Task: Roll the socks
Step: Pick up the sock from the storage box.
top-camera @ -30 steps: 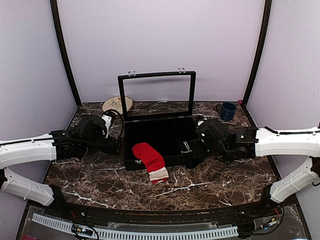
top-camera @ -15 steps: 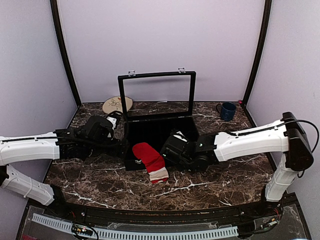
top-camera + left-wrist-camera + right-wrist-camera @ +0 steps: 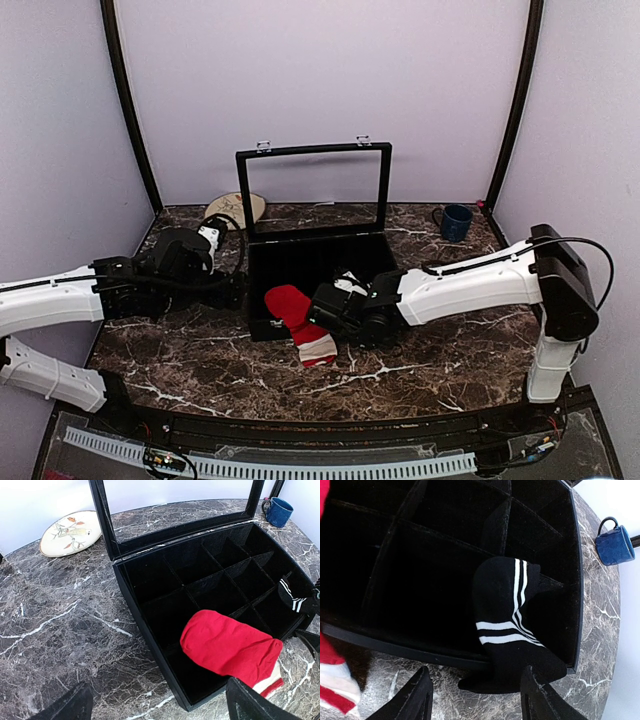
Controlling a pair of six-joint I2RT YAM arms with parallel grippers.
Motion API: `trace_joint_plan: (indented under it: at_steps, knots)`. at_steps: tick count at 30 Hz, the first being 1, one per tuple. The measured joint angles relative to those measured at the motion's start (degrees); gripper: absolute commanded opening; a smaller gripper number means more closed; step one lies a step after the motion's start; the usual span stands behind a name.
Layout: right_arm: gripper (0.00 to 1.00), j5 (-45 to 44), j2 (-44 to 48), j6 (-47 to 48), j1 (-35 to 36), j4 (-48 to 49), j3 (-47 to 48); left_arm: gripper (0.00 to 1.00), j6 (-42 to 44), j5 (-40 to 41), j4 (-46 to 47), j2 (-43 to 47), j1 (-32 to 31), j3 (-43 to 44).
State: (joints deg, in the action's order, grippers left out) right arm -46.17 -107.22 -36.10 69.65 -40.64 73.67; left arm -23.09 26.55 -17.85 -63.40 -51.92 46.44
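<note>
Looking at a dark marble counter (image 3: 420,375) first, with a big black case (image 3: 310,268) parked in the middle, lid up, insides split into a grid of compartments. Then two white arms (image 3: 470,283) reaching in low, one from each side.

Over by the case's left wall hangs the left pincer (image 3: 159,695), spread wide, gripping nothing. At the front wall toward the right end sits the right pincer (image 3: 476,680), about half open, with the tail of a black sock (image 3: 512,615) lying between its fingers. Not pinched, and can't tell whether anything's touching.

Next down in size: the red sock (image 3: 298,312), slung over the case's front wall on the left half. Red end lies across the front compartments, cream cuff band flops out onto the counter. Flat, not rolled.

Same deal for that black sock with its white stripes: draped over the front wall near the right corner, half in a compartment, half out on the marble.

Well apart from all that: a floral plate (image 3: 235,209) behind the case's left side, and a small blue mug (image 3: 456,222) at the far right.
</note>
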Motion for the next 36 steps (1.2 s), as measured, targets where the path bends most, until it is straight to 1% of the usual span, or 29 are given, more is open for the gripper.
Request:
trace_joint_plan:
  at_steps: [10,15,19,23,25,30,36]
  knots:
    - [0.55,0.3,-1.0,1.0,-1.4,-0.4,0.0,0.95,0.8,0.6,-0.1,0.5,0.0,-0.5]
    - [0.48,0.2,-1.4,2.4,-1.6,-0.9,0.5,0.95,1.5,1.0,0.0,0.5,0.0,-0.5]
    - [0.4,0.0,-1.5,3.8,-2.1,-1.2,0.5,0.95,1.9,1.3,0.1,0.5,0.0,-0.5]
    - [0.29,-0.3,-1.5,5.0,-2.8,-1.7,0.6,0.95,2.1,1.5,0.3,0.5,0.0,-0.5]
    - [0.24,-0.6,-1.6,5.5,-3.0,-2.1,0.7,0.95,2.1,1.6,0.4,0.4,0.0,-0.5]
    - [0.06,-0.9,-1.5,5.7,-3.3,-2.9,1.0,0.95,2.1,1.8,0.6,0.3,0.0,-0.5]
    - [0.0,-0.2,-1.3,5.6,-3.5,-3.3,1.0,0.95,2.1,2.0,1.3,-0.4,0.0,-0.5]
